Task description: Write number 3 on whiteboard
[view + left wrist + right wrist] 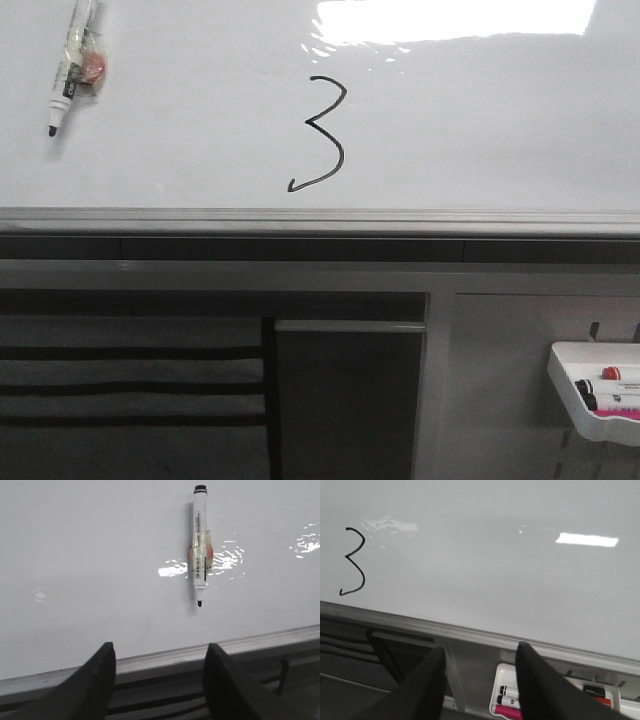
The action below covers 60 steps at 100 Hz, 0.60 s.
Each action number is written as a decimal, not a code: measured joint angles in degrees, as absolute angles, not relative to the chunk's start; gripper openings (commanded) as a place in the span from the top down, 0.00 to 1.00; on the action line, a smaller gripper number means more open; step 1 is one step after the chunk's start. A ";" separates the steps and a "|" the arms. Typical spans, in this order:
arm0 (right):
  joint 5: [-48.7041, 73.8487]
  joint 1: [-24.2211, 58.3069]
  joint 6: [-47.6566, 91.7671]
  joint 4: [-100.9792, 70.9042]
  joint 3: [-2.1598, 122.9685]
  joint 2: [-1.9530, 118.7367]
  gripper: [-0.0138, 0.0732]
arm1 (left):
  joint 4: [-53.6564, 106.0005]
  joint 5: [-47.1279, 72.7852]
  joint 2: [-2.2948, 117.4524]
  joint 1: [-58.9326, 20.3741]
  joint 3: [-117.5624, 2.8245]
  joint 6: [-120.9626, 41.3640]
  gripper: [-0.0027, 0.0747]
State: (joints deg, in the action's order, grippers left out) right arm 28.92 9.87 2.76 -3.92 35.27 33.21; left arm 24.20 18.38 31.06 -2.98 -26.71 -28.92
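Observation:
The whiteboard (480, 120) fills the upper part of the front view, with a grey edge strip along its near side. A black number 3 (324, 133) is drawn near its middle; it also shows in the right wrist view (354, 561). A white marker (70, 62) with its black tip uncapped lies on the board at the far left, and shows in the left wrist view (200, 544). My left gripper (160, 652) is open and empty, back over the board's edge strip. My right gripper (480, 654) is open and empty, below the board's edge. Neither gripper shows in the front view.
A small white marker tray (596, 392) hangs below the board at the right, holding several markers; it also shows in the right wrist view (506, 680). A grey frame and dark panels (340, 400) lie below the board's edge. Bright glare (450, 20) sits at the board's top.

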 measured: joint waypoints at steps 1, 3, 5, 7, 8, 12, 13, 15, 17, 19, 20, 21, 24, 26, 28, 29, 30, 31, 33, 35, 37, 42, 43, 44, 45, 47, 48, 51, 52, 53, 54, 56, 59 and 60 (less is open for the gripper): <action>28.22 9.87 2.76 -3.92 34.96 32.69 0.65 | 24.21 17.37 30.76 -3.21 -26.30 -28.92 0.51; 27.53 9.87 2.76 -3.92 34.00 31.95 0.69 | 24.21 16.42 29.92 -3.54 -25.14 -28.92 0.54; 26.51 9.87 2.76 -3.92 33.09 31.46 0.72 | 24.36 14.98 29.14 -3.83 -24.09 -28.92 0.55; 25.56 9.87 2.76 -3.92 32.25 30.76 0.76 | 24.47 13.68 28.44 -3.93 -23.17 -28.92 0.59; 24.95 9.87 2.76 -3.92 31.98 30.31 0.76 | 24.48 12.81 28.22 -4.17 -22.89 -28.92 0.60; 23.41 9.87 2.76 -3.92 30.54 29.29 0.83 | 24.60 10.87 27.11 -4.49 -21.49 -28.88 0.67; 22.84 9.87 2.76 -3.92 30.33 28.92 0.85 | 24.57 10.22 26.96 -4.62 -21.30 -28.88 0.70; 22.04 9.87 2.76 -3.92 29.69 28.42 0.87 | 24.57 9.35 26.58 -4.75 -20.79 -28.88 0.74; 21.51 9.87 2.76 -3.92 29.12 28.00 0.90 | 24.62 8.91 26.30 -4.76 -20.43 -28.88 0.79; 20.79 9.87 2.76 -3.92 28.57 27.74 0.92 | 24.62 8.29 26.13 -4.76 -20.13 -28.88 0.83; 20.37 9.87 2.76 -3.92 28.41 27.62 0.92 | 24.62 7.92 26.13 -4.76 -20.06 -28.88 0.86; 20.21 9.87 2.76 -3.92 28.10 27.45 0.92 | 24.73 7.78 25.99 -4.76 -19.95 -28.88 0.86; 19.40 9.87 2.76 -3.92 27.54 27.17 0.92 | 24.75 7.44 25.87 -4.76 -19.84 -28.88 0.92; 19.04 9.87 2.76 -3.92 27.19 27.06 0.92 | 24.75 7.14 25.87 -4.85 -19.72 -28.88 0.95; 18.84 9.87 2.76 -3.92 26.92 27.06 0.92 | 24.86 6.92 25.87 -4.85 -19.71 -28.88 0.99; 18.59 9.87 2.76 -3.92 26.83 27.06 0.92 | 24.84 6.90 25.87 -4.85 -19.71 -28.88 0.99; 18.51 9.87 2.76 -3.92 26.85 27.06 0.92 | 24.84 6.78 25.87 -4.85 -19.71 -28.88 0.99; 18.49 9.87 2.76 -3.92 26.67 27.06 0.92 | 24.84 6.80 25.87 -4.85 -19.71 -28.88 0.99; 18.37 9.87 2.76 -3.92 26.54 27.06 0.92 | 24.84 6.68 25.87 -4.85 -19.71 -28.88 0.99; 18.37 9.87 2.76 -3.92 26.32 27.06 0.92 | 24.84 6.56 25.87 -4.85 -19.71 -28.88 0.99; 18.37 9.87 2.76 -3.92 26.29 27.06 0.92 | 24.84 6.46 25.87 -4.85 -19.71 -28.88 0.99; 18.34 9.87 2.76 -3.92 26.16 27.06 0.92 | 24.84 6.44 25.87 -4.85 -19.71 -28.88 0.99; 18.34 9.87 2.76 -3.92 26.16 27.06 0.92 | 24.84 6.34 25.87 -4.85 -19.71 -28.88 0.99; 18.34 9.87 2.76 -3.92 26.16 27.06 0.92 | 24.94 6.34 25.87 -4.85 -19.71 -28.88 0.99; 18.34 9.87 2.76 -3.92 26.16 27.06 0.92 | 24.88 6.34 25.87 -4.85 -19.71 -28.88 0.99; 18.34 9.87 2.76 -3.92 26.16 27.06 0.92 | 24.88 6.34 25.87 -4.85 -19.71 -28.88 0.99; 18.34 9.87 2.76 -3.92 26.16 27.06 0.92 | 24.88 6.34 25.87 -4.85 -19.71 -28.88 0.99; 18.34 9.87 2.76 -3.92 26.16 27.06 0.92 | 24.97 6.34 25.87 -4.85 -19.71 -28.88 0.99; 18.34 9.87 2.76 -3.92 26.16 27.06 0.92 | 24.97 6.34 25.87 -4.85 -19.71 -28.88 0.99; 18.34 9.87 2.76 -3.92 26.16 27.06 0.92 | 24.97 6.34 25.87 -4.85 -19.71 -28.88 0.99; 18.34 9.87 2.76 -3.92 26.16 27.06 0.92 | 24.97 6.34 25.87 -4.85 -19.71 -28.88 0.99; 18.34 9.87 2.76 -3.92 26.16 27.06 0.92 | 24.97 6.34 25.87 -4.85 -19.71 -28.88 0.99; 18.34 9.87 2.76 -3.92 26.16 27.06 0.92 | 24.97 6.34 25.87 -4.85 -19.71 -28.88 0.99; 18.34 9.87 2.76 -3.92 26.16 27.06 0.92 | 24.97 6.34 25.87 -4.85 -19.71 -28.88 0.99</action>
State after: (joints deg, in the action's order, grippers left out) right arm 18.34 9.87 2.76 -3.92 26.16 27.06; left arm 24.97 6.34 25.87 -4.85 -19.71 -28.88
